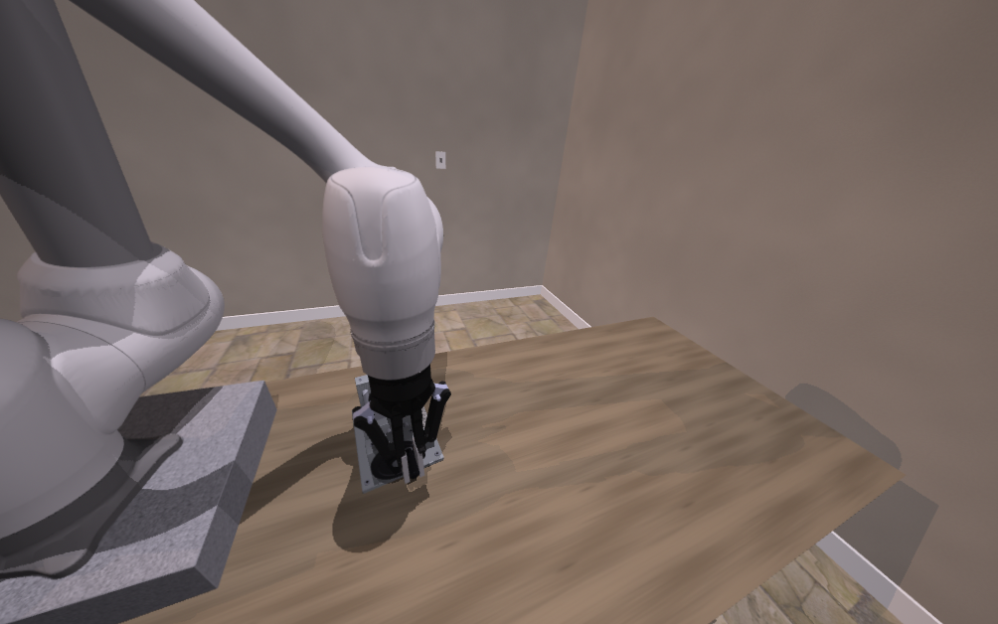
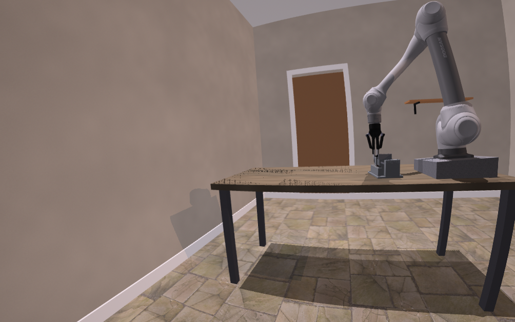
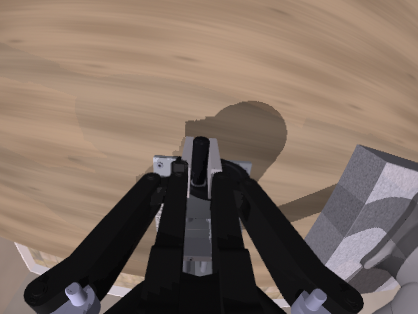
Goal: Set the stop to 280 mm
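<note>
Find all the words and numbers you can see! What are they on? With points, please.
"DOOSAN", running lengthwise on the arm's dark tube (image 1: 62,139) (image 2: 447,72).
No other words or numbers can be read; on the gray device (image 1: 368,478) (image 2: 392,168) (image 3: 162,164), I can't make out any.

One robot arm (image 1: 383,249) (image 2: 406,57); one table (image 1: 588,470) (image 2: 303,187); one door (image 2: 320,119); one wall shelf (image 2: 433,101).
</note>
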Robot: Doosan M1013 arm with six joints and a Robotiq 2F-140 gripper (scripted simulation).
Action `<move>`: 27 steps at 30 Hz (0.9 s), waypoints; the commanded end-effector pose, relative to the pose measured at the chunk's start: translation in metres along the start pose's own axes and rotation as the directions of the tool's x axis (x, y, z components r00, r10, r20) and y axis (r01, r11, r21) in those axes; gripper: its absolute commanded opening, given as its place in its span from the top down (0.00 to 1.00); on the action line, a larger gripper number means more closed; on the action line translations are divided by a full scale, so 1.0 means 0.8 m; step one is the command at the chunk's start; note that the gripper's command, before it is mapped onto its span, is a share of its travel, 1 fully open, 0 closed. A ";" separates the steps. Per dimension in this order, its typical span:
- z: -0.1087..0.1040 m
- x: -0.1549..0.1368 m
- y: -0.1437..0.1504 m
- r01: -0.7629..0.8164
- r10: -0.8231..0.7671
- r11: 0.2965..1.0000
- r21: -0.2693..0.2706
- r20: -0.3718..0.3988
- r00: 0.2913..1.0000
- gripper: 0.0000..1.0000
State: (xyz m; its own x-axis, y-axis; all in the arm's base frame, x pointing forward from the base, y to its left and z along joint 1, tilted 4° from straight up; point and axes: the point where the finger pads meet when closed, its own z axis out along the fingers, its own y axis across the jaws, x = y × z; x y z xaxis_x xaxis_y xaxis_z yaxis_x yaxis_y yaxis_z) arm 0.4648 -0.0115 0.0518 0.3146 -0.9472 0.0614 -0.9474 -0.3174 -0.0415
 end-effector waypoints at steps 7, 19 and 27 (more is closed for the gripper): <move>-0.004 0.000 0.005 0.000 0.000 1.000 -0.001 0.000 1.000 0.96; -0.008 0.000 0.015 0.000 0.000 1.000 -0.001 0.000 1.000 0.96; -0.009 0.000 0.027 0.000 0.000 1.000 -0.001 0.000 1.000 0.96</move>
State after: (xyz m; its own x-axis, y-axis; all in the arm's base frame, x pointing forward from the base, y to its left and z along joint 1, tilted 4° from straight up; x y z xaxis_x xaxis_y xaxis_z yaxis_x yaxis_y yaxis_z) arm 0.4480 -0.0166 0.0581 0.3139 -0.9475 0.0612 -0.9476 -0.3167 -0.0429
